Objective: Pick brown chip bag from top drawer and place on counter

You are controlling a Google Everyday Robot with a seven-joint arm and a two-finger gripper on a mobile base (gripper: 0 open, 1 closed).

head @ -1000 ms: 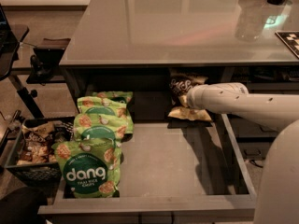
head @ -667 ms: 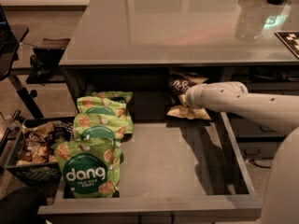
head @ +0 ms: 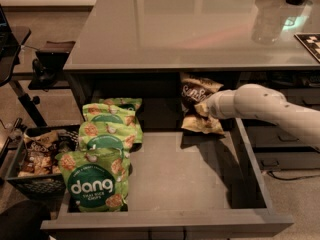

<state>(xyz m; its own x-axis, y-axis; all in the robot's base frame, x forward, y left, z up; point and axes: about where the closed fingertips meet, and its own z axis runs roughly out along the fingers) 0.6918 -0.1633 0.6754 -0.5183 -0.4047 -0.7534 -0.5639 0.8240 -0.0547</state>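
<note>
The brown chip bag (head: 194, 93) stands at the back right of the top drawer (head: 175, 174), its dark top under the counter's edge and its tan lower part (head: 202, 125) hanging to the drawer floor. My gripper (head: 204, 109), at the tip of the white arm (head: 260, 106) reaching in from the right, is against the bag's middle and appears shut on it, where the bag is pinched. The counter (head: 190, 29) is the glossy grey top above the drawer.
Four green "dang" bags (head: 97, 179) lie stacked along the drawer's left side. A black basket of snacks (head: 35, 156) stands on the floor to the left. Narrower handled drawers (head: 280, 144) are to the right. A dark object (head: 267, 19) stands on the counter's far right.
The arm's tip has drawn slightly right and toward the drawer's front, and the brown bag has come with it, showing more of its dark top.
</note>
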